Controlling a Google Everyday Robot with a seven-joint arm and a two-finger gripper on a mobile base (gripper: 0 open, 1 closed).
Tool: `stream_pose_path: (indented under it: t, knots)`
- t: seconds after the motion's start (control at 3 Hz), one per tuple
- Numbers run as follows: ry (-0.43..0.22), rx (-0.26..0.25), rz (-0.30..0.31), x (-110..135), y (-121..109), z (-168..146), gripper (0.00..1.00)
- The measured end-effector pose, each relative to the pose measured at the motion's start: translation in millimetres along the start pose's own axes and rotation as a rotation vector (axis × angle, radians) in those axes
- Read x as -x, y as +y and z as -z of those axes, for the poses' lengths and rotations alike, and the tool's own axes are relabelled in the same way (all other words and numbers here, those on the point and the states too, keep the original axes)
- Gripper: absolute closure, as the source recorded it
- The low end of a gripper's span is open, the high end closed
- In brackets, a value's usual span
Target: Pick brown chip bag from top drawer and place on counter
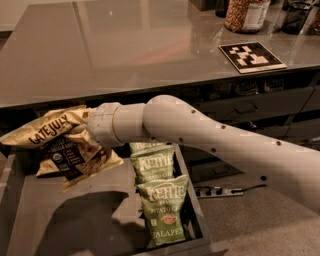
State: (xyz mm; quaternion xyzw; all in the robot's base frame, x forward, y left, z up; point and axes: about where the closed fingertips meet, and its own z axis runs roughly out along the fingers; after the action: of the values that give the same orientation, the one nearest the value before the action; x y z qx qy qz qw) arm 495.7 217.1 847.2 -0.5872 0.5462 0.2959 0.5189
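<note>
Over top drawer, left side: your hand (89, 134) sits at the end of the arm (215, 140), hidden behind the brown chip bag (55, 142). Only the round wrist section shows.
Hand state: holding the brown chip bag. The bag hangs off the arm's end, clear of the drawer floor, with its shadow on the floor beneath.
Bag attitude: tilted and crumpled. The "LATE JULY" top edge points left and the dark front panel faces the camera.
Bag location: above the left half of the top drawer (30, 220), in front of and below the worktop (125, 50) edge. It is not on the worktop.
Arm: you reach in from the right, crossing over the drawer's right side.
Drawer: pulled open, with bare grey floor at left.
Other contents: three green Kettle bags (162, 210) lie in an overlapping row along the right wall, just beside the brown bag's lower corner.
Worktop items: a black-and-white marker tile (252, 56) lies at right, and a jar (246, 15) stands at the back right.
Floor: a power strip (217, 191) lies to the right of the drawer.
</note>
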Motion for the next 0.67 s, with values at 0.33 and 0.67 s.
stream_pose_path:
  t: [0.33, 0.67]
  knots:
    - [-0.006, -0.057, 0.011, 12.7, -1.2, 38.3, 1.0]
    - [-0.006, -0.057, 0.011, 12.7, -1.2, 38.3, 1.0]
